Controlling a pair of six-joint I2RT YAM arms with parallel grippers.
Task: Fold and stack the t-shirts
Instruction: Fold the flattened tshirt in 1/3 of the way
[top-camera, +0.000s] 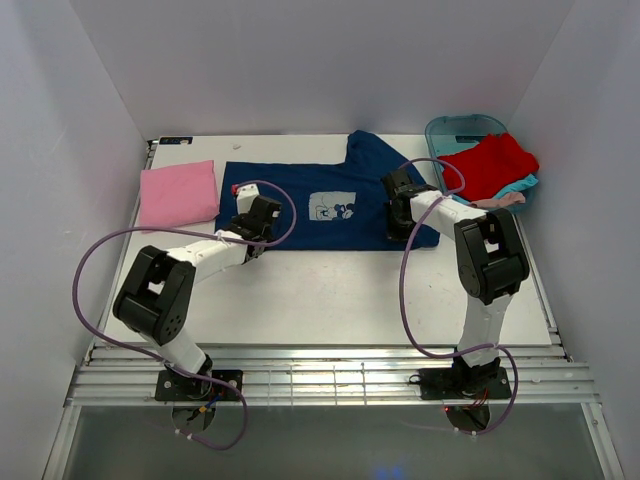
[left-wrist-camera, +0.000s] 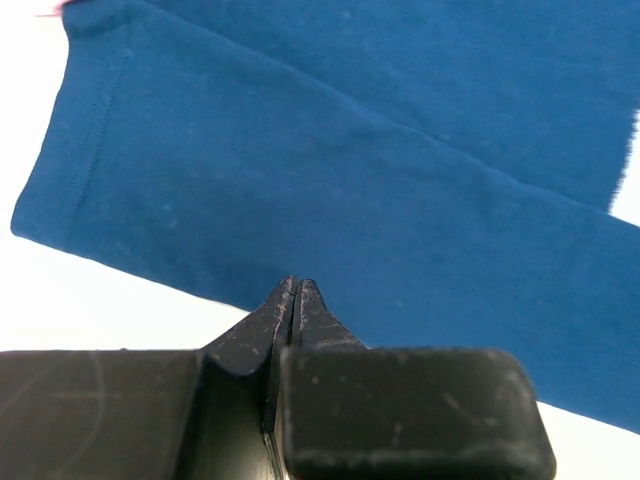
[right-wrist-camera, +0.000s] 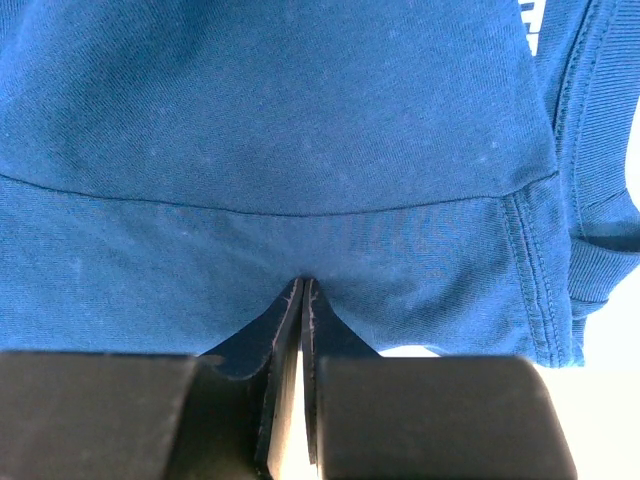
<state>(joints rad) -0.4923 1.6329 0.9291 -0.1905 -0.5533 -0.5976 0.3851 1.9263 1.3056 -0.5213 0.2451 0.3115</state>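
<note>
Left gripper (top-camera: 257, 214) (left-wrist-camera: 297, 287) sat low over the table (top-camera: 330, 295) with its two fingers pressed together, their tips meeting right at the near hem of the navy t-shirt (top-camera: 310, 205) (left-wrist-camera: 330, 170). From its wrist view the cloth lay flat and unpuckered ahead of the tips, so we could not tell whether any of the hem was caught between them.

Right gripper (top-camera: 399, 203) (right-wrist-camera: 303, 285) was closed as well. Its tips met on a folded edge of the same navy t-shirt (right-wrist-camera: 270, 120) near a stitched seam, and the cloth drew down slightly toward them – we read that as a pinch on the fabric.

The navy t-shirt lay spread flat between the two grippers, running from just beyond the left one across to the right one, with one sleeve reaching away past the right gripper toward the far edge. Its pale square print (top-camera: 333, 207) sat about midway between the two tools.

To the left of the left gripper, close beside the navy cloth, the pink t-shirt (top-camera: 178, 193) rested folded into a neat rectangle. Beyond and to the right of the right gripper stood a teal tub (top-camera: 452, 126) – the red t-shirt (top-camera: 490, 163) was heaped over its rim, and a strip of the teal t-shirt (top-camera: 522, 186) showed beneath the red.
</note>
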